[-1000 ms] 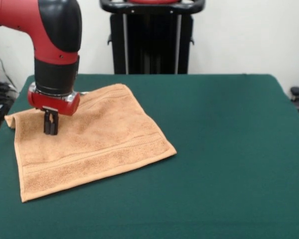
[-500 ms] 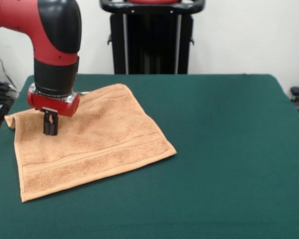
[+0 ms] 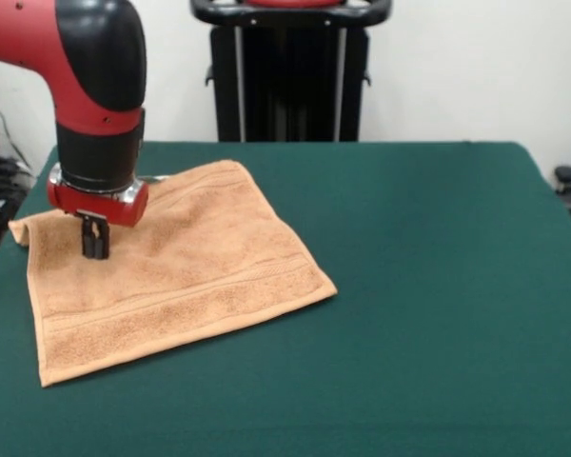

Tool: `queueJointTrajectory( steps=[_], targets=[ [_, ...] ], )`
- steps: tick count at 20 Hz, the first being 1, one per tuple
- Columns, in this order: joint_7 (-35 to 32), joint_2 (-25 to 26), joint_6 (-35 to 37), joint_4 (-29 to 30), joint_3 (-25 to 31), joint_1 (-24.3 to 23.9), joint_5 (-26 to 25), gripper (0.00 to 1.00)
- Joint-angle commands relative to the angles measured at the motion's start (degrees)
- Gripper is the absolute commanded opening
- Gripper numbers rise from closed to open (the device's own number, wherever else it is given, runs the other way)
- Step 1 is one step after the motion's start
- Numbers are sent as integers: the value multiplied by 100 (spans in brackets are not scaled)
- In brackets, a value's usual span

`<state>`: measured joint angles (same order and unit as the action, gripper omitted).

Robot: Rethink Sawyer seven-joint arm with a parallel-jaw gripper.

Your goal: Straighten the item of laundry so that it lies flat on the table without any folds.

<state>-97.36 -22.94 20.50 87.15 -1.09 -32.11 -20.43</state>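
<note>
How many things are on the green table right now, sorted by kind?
Towels: 1, the orange-tan towel
Robot pincers: 1, the pincer over the towel's far left part
Tables: 1, the table itself
Total: 3

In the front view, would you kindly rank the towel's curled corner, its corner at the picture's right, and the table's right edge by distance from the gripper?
1. Curled corner, just left of the gripper.
2. Right-hand corner of the towel, mid-table.
3. Right edge of the table, farthest.
</note>
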Motion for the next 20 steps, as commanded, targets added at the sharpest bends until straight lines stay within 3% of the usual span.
queueJointTrajectory(
  steps=[1,11,20],
  targets=[
    [516,945,521,-147,1002,115,-241,0],
    [666,-366,857,908,813,-234,-406,0],
    [1262,-444,1509,771,1216,-772,-532,0]
  ],
)
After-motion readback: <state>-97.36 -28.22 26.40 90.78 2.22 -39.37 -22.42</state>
